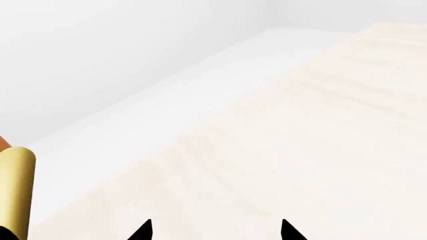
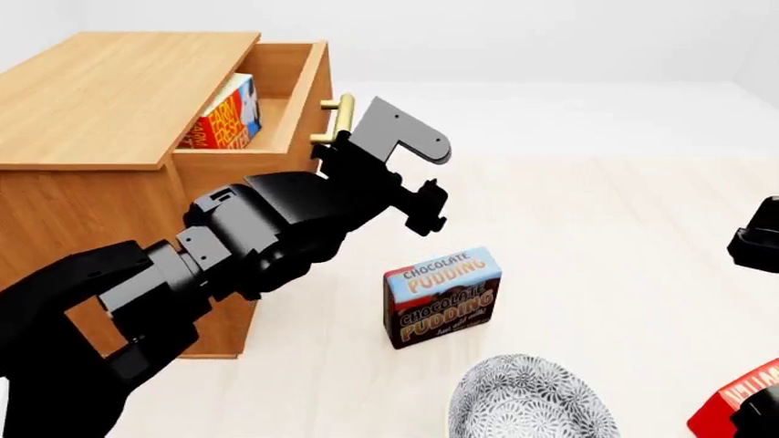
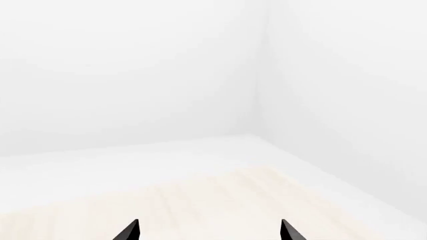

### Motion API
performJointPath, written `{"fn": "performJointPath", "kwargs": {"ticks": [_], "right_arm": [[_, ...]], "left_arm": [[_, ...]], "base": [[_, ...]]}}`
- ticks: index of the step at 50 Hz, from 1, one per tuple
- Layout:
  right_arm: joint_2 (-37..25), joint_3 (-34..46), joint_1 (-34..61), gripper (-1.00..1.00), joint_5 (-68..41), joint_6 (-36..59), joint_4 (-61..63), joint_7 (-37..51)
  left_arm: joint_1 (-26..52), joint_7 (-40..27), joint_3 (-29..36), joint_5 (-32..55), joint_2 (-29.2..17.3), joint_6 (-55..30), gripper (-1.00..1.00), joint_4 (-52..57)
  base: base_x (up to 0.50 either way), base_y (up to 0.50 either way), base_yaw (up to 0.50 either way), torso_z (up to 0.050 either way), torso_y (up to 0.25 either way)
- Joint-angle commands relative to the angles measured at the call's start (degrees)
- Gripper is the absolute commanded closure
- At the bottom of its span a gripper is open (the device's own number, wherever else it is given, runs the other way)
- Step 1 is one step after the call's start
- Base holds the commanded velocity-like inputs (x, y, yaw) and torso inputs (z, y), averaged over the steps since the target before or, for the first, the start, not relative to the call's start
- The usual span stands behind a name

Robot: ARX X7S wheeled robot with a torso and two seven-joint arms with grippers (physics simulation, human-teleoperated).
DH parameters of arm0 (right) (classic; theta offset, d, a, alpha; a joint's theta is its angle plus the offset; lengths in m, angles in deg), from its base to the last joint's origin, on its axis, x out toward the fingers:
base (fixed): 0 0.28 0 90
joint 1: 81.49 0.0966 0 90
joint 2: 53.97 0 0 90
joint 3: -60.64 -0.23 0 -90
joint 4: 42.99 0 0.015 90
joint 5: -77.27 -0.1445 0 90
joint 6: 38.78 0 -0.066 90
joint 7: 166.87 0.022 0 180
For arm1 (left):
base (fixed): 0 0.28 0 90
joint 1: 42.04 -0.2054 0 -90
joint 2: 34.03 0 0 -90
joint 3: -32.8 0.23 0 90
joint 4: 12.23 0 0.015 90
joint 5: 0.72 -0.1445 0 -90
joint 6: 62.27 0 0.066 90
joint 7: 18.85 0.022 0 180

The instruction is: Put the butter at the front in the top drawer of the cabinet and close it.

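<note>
**Now the top drawer stands open with a box inside**

Your left hand (image 2: 420, 196) is beside the brass handle (image 2: 337, 119) of the top drawer (image 2: 292, 100), just to the right of it. In the left wrist view two black fingertips (image 1: 141, 231) stand well apart with nothing between them, so this hand is spread and holds nothing. The handle shows at the edge of that same view, to the side of the fingertips and not between them.

The top drawer is pulled out of the cabinet (image 2: 109, 109). Inside it a box with red, yellow and blue print (image 2: 225, 114) stands on edge against the left side of the drawer. I cannot read its label, so I cannot tell if it is the butter.

On the floor (image 2: 608, 228), right of the cabinet, a chocolate pudding box (image 2: 442, 297) stands upright. Nearer to you is a grey patterned bowl (image 2: 530, 401), cut by the near edge of the head view. A red box (image 2: 736, 406) shows at the near right corner, half hidden.

Your right hand (image 3: 209, 231) looks at the bare floor and white walls; its two fingertips (image 3: 130, 230) are also apart and hold nothing. A dark part of the right arm (image 2: 757, 239) shows at the right edge of the head view.
</note>
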Motion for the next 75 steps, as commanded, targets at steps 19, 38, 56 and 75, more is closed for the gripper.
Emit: {"fn": "performJointPath", "kwargs": {"ticks": [19, 38, 56, 75], "right_arm": [[0.6, 0.1, -0.6, -1.0, -1.0, -0.5, 0.1, 1.3], [1.9, 0.1, -1.1, -1.0, -2.9, -2.3, -1.0, 3.5], [3.3, 0.2, -1.2, -1.0, -5.3, -3.8, -2.4, 5.8], [3.7, 0.5, -1.4, -1.0, -7.0, -3.8, -2.7, 7.2]], "left_arm": [[-0.2, -3.9, -0.2, -1.2, -7.9, 0.3, -1.0, -6.9], [-0.7, -2.5, -0.9, -1.7, -10.0, 1.6, -1.0, -12.8], [-1.1, -2.1, -1.9, -1.4, -11.9, 2.2, -1.0, -15.3], [-0.3, -5.9, -2.9, -0.4, -18.4, 0.3, -1.0, -9.6]], "base": [[0.01, 0.0, 0.0, 0.0, 0.0], [0.01, 0.0, 0.0, 0.0, 0.0], [0.01, 0.0, 0.0, 0.0, 0.0], [0.01, 0.0, 0.0, 0.0, 0.0]]}}
